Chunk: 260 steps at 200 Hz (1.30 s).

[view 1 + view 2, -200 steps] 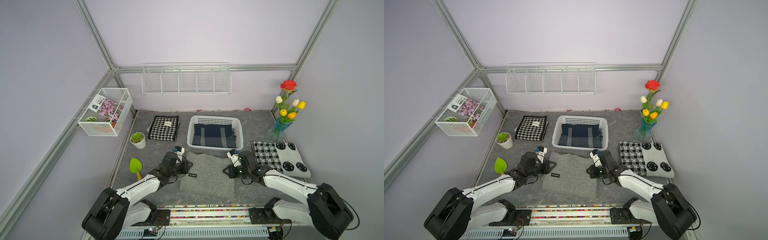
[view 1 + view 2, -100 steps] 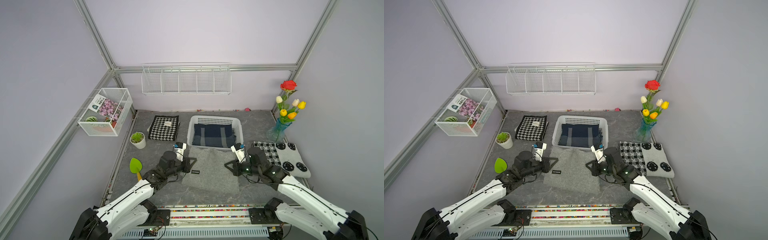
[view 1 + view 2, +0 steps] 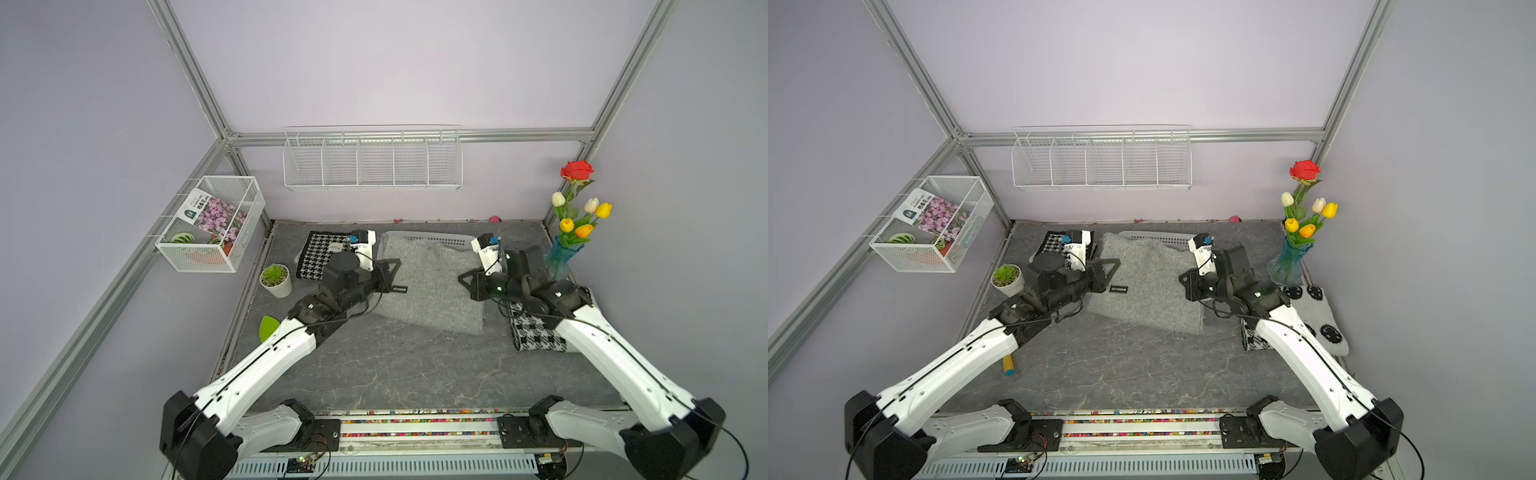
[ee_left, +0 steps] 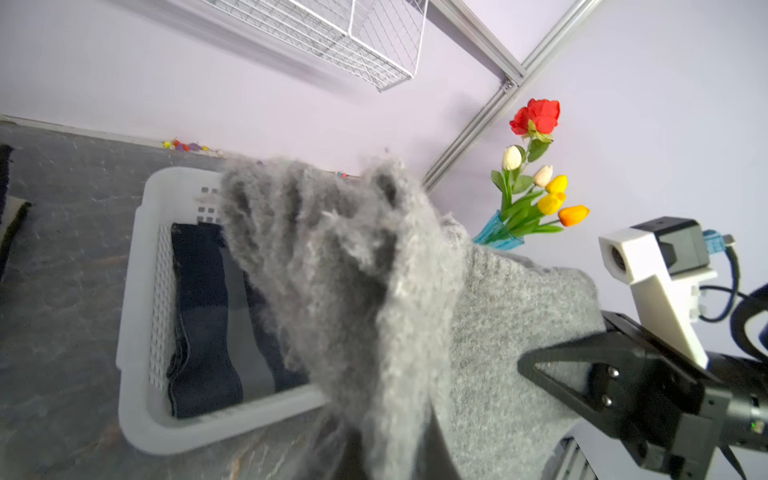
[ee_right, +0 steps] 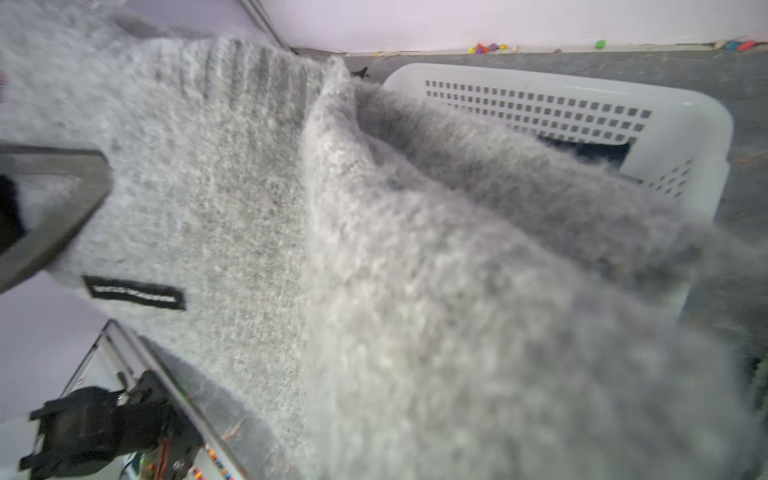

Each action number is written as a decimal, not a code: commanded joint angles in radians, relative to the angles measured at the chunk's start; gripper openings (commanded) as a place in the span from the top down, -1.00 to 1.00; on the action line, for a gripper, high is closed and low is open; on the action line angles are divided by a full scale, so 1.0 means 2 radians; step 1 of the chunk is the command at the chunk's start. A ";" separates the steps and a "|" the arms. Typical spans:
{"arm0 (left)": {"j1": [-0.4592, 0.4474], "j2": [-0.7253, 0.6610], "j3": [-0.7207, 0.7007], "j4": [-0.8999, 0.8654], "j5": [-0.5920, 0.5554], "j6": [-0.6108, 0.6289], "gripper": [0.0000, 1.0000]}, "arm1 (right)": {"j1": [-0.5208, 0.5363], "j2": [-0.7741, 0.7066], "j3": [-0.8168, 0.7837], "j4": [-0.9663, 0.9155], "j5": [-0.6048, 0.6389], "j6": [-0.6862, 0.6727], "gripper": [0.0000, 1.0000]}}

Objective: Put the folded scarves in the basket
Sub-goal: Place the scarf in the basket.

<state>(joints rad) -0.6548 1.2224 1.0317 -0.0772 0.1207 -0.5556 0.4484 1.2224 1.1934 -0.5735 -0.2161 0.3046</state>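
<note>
Scarf (image 3: 428, 286), grey and folded, hangs raised between the left fingers (image 3: 387, 268) and right fingers (image 3: 468, 283), both clenched on its edges, its far end over the basket (image 3: 438, 238). Remaining: advance, lower and release inside.

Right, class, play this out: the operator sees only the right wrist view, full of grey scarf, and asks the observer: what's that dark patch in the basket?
Observer: A folded dark cloth, already lying in the basket; the left wrist view shows it.
Operator: Is my own gripper holding?
Observer: Yes; in a top view the right gripper is shut on an edge of the grey scarf.
Operator: Anything near my arm?
Observer: A blue vase of flowers stands close to its wrist.
</note>
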 commanded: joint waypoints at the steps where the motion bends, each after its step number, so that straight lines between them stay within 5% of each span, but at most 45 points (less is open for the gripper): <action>1: 0.024 0.058 0.033 0.002 -0.009 0.008 1.00 | -0.012 0.041 0.034 -0.022 0.038 -0.031 1.00; 71: 0.049 0.238 0.158 -0.030 -0.010 0.017 1.00 | -0.036 0.188 0.148 -0.054 0.102 -0.064 1.00; 173: 0.055 0.382 0.237 -0.056 -0.013 0.042 1.00 | -0.052 0.309 0.162 -0.016 0.138 -0.075 1.00; 260: 0.060 0.391 0.233 -0.052 -0.051 0.057 1.00 | -0.053 0.360 0.169 0.025 0.186 -0.077 1.00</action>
<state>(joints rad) -0.5484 2.0109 1.4818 -0.1856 0.0685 -0.4732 0.3470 1.9377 1.5181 -0.5915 0.0910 0.1593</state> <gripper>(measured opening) 0.075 0.098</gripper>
